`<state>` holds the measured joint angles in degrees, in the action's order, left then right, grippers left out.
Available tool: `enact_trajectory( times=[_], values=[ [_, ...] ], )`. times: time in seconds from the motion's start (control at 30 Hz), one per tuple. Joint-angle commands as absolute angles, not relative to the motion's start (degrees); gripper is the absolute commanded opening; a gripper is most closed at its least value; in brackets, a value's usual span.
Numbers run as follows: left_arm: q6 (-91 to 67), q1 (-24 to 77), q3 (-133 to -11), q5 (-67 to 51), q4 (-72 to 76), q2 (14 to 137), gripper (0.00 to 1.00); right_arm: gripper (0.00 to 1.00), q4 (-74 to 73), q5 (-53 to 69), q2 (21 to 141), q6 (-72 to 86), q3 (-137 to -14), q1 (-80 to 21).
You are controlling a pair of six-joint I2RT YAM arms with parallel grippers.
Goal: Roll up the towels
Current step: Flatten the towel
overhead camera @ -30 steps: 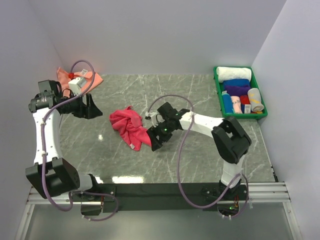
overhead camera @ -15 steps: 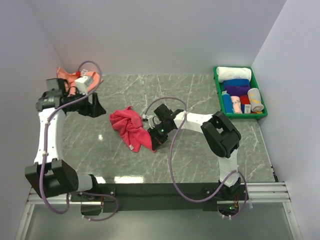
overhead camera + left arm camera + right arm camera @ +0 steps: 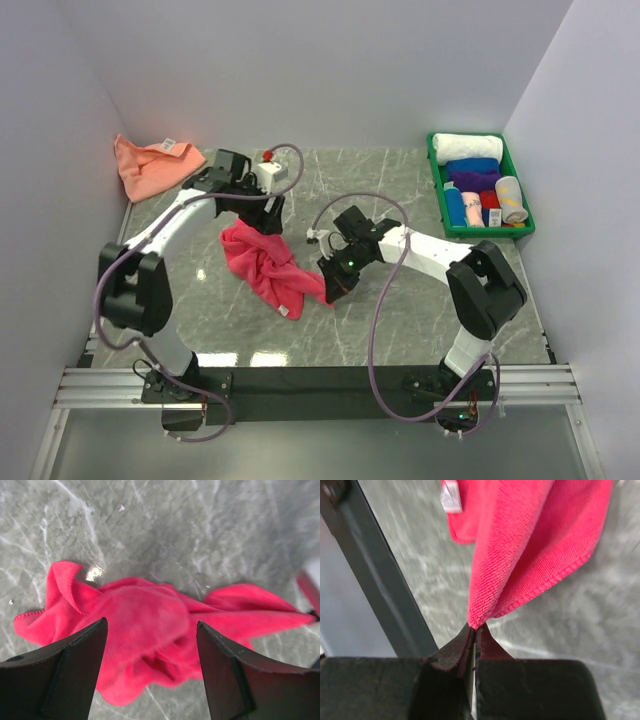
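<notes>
Marble tabletop [image 3: 420, 300]; red towel [image 3: 262, 262] looks limp, light, best held by corners — right gripper [image 3: 474, 628] pinches the near-right one, left gripper [image 3: 151, 626] hovers spread.

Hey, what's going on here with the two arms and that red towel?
The right gripper is shut on a corner of the crumpled red towel in the middle of the table. The left gripper hangs open just above the towel's far end, not gripping it. The towel isn't spread flat or rolled yet. An orange towel lies in the far left corner, and a green bin on the right holds rolled towels.
</notes>
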<state>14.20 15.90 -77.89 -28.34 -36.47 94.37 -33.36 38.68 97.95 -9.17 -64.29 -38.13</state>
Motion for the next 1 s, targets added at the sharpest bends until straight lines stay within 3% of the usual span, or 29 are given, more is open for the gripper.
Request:
enact_trajectory(
  times=[0.0, 0.27, 0.37, 0.4, 0.43, 0.57, 0.7, 0.87, 0.97],
  values=[
    [13.1, 17.05, -82.0, -22.25, -32.87, 99.29, 0.77, 0.0, -37.17, 39.9, 96.33, -11.77, -62.84, -36.65],
    [15.38, 18.63, -82.35, -17.4, -35.5, 108.63, 0.64, 0.0, -44.99, 40.61, 92.81, -18.01, -60.47, -31.12],
    [16.43, 18.37, -79.73, -16.53, -37.0, 107.85, 0.51, 0.0, -47.97, 40.17, 93.86, -20.3, -61.17, -29.1],
    [16.61, 17.76, -78.85, -16.09, -37.0, 107.06, 0.45, 0.0, -48.51, 39.9, 94.13, -20.91, -61.52, -27.79],
    [16.7, 17.14, -77.01, -16.0, -36.65, 106.27, 0.3, 0.0, -49.12, 38.08, 94.57, -21.96, -62.22, -27.16],
    [16.79, 10.39, -74.36, -18.62, -36.91, 101.61, 0.02, 0.0, -53.16, 33.07, 95.71, -26.01, -64.07, -24.0],
    [22.05, 1.25, -68.76, -25.39, -37.52, 94.49, 0.01, 0.0, -54.84, 27.69, 96.5, -28.91, -63.63, -21.36],
    [33.02, 0.88, -61.53, -27.33, -42.09, 89.05, 0.11, 0.0, -55.98, 24.53, 98.96, -30.41, -64.77, -20.74],
    [35.24, 0.97, -57.32, -26.82, -42.81, 85.36, 0.09, 0.0, -56.86, 22.68, 99.84, -30.67, -65.92, -20.74]
  ],
)
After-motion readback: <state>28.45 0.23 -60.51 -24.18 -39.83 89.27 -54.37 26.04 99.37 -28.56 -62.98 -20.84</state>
